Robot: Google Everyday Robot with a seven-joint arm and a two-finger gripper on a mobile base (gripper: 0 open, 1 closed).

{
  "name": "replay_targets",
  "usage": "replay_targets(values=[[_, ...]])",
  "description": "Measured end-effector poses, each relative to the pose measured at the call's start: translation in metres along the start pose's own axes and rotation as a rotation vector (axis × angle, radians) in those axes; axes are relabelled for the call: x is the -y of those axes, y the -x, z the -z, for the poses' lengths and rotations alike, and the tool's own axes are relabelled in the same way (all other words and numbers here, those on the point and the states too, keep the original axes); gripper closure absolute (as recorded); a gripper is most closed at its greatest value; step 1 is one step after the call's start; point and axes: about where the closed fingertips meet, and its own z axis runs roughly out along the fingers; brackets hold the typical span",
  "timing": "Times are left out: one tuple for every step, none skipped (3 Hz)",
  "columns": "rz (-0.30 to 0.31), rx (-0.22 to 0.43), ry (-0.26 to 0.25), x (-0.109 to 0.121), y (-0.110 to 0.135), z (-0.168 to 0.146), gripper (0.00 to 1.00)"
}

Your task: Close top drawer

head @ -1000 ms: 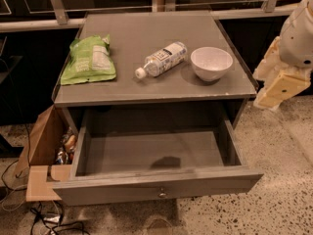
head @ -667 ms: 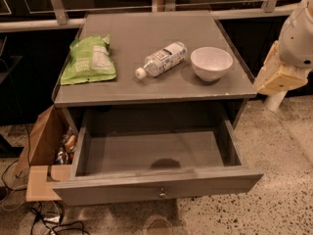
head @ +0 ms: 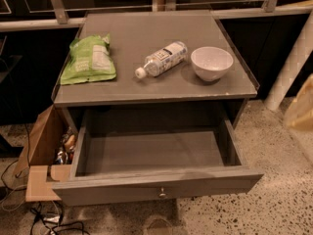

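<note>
The top drawer (head: 122, 187) is pulled wide open toward me. Its grey box interior (head: 151, 153) looks empty. The flat front panel carries one small round metal knob (head: 162, 194) at its centre. My gripper (head: 301, 106) shows as a blurred beige shape at the right edge of the view. It is to the right of the cabinet, level with the drawer opening, and touches nothing. A white post slants down beside it.
On the grey cabinet top (head: 146, 38) lie a green snack bag (head: 89, 60), a plastic bottle on its side (head: 161, 58) and a white bowl (head: 211, 63). An open cardboard box (head: 41, 151) with small items and cables (head: 49, 222) sits on the floor at left.
The gripper has moved right and down, toward the edge of the view. The drawer and the items on top have not moved.
</note>
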Motion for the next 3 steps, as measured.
replay_targets(values=[[-0.089,-0.067,0.051,-0.046,-0.043,-0.029,1.0],[-0.171,-0.105,0.118,-0.075,-0.077,-0.071,1.0],[-0.221,-0.113,0.173,-0.085,-0.095,-0.104,1.0]])
